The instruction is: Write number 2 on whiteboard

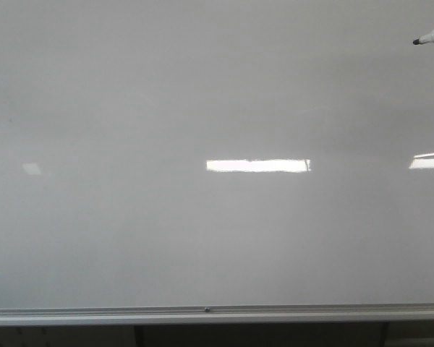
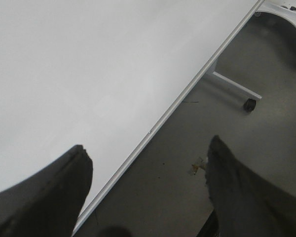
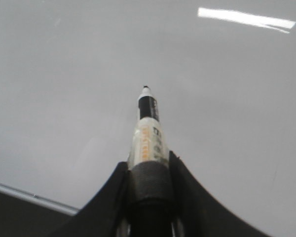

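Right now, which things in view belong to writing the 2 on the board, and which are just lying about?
For the job:
whiteboard, still blank
marker
right gripper, holding the marker

Just about:
left gripper, open and empty
stand foot with caster
floor stain

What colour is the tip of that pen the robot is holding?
Black, on a white and black barrel with orange print: the marker, clearest in the right wrist view, clamped in the right gripper.

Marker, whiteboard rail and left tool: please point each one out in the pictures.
marker (image 3: 149, 129), right wrist view, on its labelled barrel.
whiteboard rail (image 1: 202, 314), front view, on the silver bottom strip.
left tool (image 2: 148, 195), left wrist view, midway between its two dark fingertips.
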`<state>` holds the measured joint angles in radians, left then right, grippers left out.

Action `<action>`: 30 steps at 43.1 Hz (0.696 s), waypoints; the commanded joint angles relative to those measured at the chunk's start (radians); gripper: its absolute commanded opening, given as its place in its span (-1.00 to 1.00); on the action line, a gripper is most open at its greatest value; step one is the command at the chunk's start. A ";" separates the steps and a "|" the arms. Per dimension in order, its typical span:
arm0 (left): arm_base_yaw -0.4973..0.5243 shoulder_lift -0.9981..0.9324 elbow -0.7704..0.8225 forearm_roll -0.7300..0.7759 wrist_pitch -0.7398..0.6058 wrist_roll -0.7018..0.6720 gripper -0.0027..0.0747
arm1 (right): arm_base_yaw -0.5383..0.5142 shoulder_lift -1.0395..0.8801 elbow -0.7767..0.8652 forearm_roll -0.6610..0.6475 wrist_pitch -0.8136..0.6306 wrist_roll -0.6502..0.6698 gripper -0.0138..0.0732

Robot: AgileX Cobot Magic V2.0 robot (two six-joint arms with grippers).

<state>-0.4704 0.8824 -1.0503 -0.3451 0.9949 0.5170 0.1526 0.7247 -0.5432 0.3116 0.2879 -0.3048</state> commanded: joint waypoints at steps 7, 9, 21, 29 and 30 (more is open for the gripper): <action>0.003 0.029 -0.026 -0.036 -0.060 -0.011 0.29 | -0.005 0.087 -0.020 0.017 -0.288 0.003 -0.84; 0.003 0.035 -0.026 -0.036 -0.060 -0.011 0.29 | -0.004 0.113 -0.020 0.017 -0.316 0.003 -0.84; 0.003 0.048 -0.026 -0.036 -0.062 -0.011 0.29 | 0.096 0.253 -0.022 -0.026 -0.567 0.003 -0.84; 0.003 0.048 -0.026 -0.036 -0.064 -0.011 0.29 | 0.110 0.359 -0.022 -0.041 -0.690 0.003 -0.84; 0.003 0.048 -0.026 -0.036 -0.064 -0.011 0.29 | 0.110 0.369 -0.022 -0.041 -0.699 0.003 -0.84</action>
<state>-0.4704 0.9366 -1.0488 -0.3458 0.9910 0.5170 0.2624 1.0717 -0.5354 0.2886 -0.2799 -0.3035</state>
